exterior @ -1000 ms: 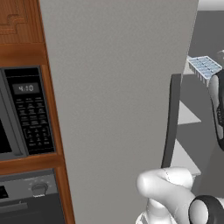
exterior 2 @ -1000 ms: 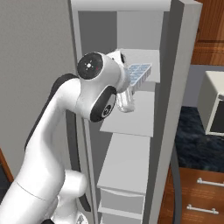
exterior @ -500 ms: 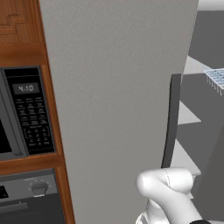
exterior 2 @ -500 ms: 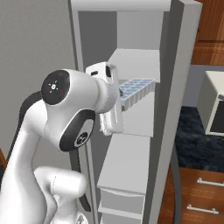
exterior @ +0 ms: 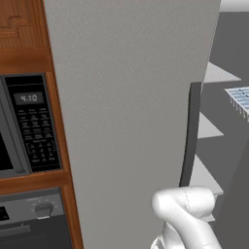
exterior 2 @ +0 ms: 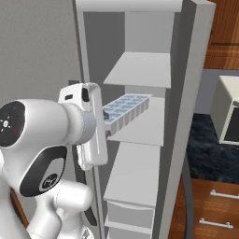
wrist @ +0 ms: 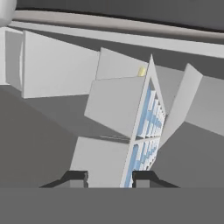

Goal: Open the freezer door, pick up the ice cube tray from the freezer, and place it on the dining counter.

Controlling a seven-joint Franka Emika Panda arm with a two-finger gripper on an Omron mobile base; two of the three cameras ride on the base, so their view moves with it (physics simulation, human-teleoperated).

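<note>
The ice cube tray (exterior 2: pixel 126 108), pale blue with a grid of small cells, hangs tilted in the air in front of the freezer (exterior 2: pixel 144 70) shelves. My gripper (exterior 2: pixel 108 125) is shut on its near end. In the hand view the tray (wrist: pixel 146 131) stands edge-on between the two dark fingertips of the gripper (wrist: pixel 109 177), white underside to the left, blue cells to the right. The freezer door (exterior: pixel 131 107) stands open beside me, with its dark bar handle (exterior: pixel 191 136) at its edge. The tray (exterior: pixel 240 99) also shows at the right edge of the left base view. The dining counter is out of view.
Several grey shelves (exterior 2: pixel 140 128) and a drawer (exterior 2: pixel 130 214) fill the open cabinet. A black microwave (exterior: pixel 29 126) in wood framing sits left of the door, an oven (exterior: pixel 34 219) below it. To the right, a white appliance (exterior 2: pixel 228 112) stands on a dark-topped counter (exterior 2: pixel 205 144).
The hand has drawn the tray lower and back toward me, off the upper shelf area. The arm's elbow has swung across the right base view. The jaws closed a little tighter.
</note>
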